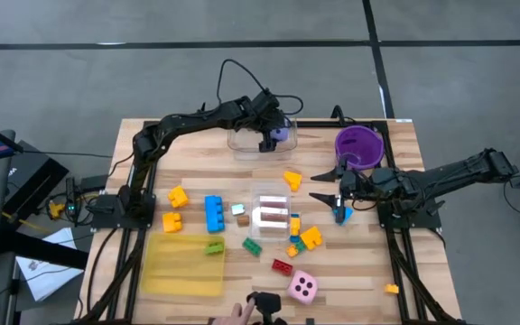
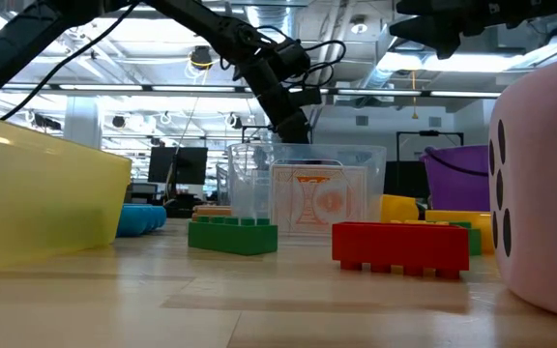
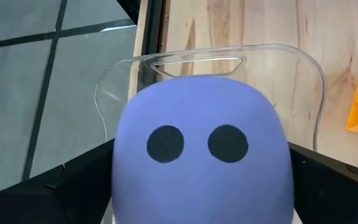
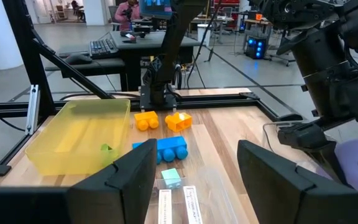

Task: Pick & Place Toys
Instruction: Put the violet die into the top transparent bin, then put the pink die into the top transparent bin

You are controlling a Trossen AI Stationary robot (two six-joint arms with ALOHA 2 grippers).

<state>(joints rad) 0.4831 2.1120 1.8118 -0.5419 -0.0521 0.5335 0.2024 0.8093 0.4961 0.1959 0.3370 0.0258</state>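
I see the left gripper (image 1: 273, 137) spread around a rounded purple die (image 3: 201, 162), two black dots showing, seemingly inside the clear box (image 1: 242, 140).

A clear box (image 1: 246, 141) sits at the far edge of the wooden table (image 1: 138, 135), with a purple round bowl (image 1: 359, 143) near it along that edge. A yellow translucent tray (image 1: 183, 264) lies at the near side, a second clear box (image 1: 272, 212) mid-table.
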